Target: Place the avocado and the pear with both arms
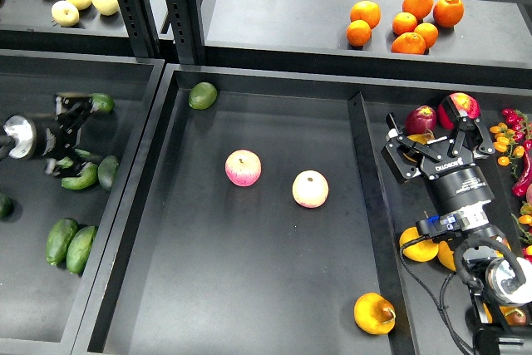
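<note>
Two fruits concern us. Avocado (81,178): far-left corner of the centre tray (208,305), away from left hand (70,129), not gripped; glossy, slippery, take across middle. Pear (373,313): tray's lower-right corner; firm, bruisable. Right hand (432,135) open, empty.

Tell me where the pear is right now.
In the head view, the pear lies at the near right corner of the middle tray, below the two apples and beside the right divider.
</note>
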`<state>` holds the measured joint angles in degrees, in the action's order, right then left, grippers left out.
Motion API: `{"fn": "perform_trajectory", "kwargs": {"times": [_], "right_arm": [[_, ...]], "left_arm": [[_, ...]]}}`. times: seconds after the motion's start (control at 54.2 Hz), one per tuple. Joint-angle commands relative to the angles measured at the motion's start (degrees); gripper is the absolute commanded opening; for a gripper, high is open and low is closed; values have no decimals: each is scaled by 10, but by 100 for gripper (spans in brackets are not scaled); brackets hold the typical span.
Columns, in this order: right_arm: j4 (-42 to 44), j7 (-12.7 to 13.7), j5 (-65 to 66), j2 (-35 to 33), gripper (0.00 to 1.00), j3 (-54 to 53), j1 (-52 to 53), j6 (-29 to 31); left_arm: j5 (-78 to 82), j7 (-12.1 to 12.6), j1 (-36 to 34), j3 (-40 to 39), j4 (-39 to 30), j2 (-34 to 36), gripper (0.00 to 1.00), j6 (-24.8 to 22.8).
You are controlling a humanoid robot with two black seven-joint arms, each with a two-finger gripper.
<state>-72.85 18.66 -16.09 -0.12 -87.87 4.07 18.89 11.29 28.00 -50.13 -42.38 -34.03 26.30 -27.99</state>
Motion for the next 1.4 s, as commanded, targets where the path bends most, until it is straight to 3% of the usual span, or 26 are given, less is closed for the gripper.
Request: {"fn": "perform_trajectory", "kwargs": {"times": [0.0, 0.221, 0.461, 0.608, 0.94, 1.382], "right_arm": [[1, 6, -1, -30, 100, 9, 0, 0], [1, 11, -2, -134, 100, 44, 0, 1], [-4, 49, -2, -240, 100, 107, 13, 2], [-5, 93, 4, -320, 100, 193, 60, 29], [2, 93, 51, -464, 100, 399, 199, 83], [8, 93, 188, -484, 100, 616, 370, 91]], "left_arm": [[-17, 0, 12, -62, 1, -49, 99, 0], [-19, 0, 45, -179, 1, -127, 99, 0], [-51, 0, 91, -275, -2, -196, 99, 0], [-87, 0, 116, -291, -10, -205, 99, 0], [-93, 0, 194, -354, -70, -263, 99, 0], [-93, 0, 266, -395, -121, -263, 99, 0]]}}
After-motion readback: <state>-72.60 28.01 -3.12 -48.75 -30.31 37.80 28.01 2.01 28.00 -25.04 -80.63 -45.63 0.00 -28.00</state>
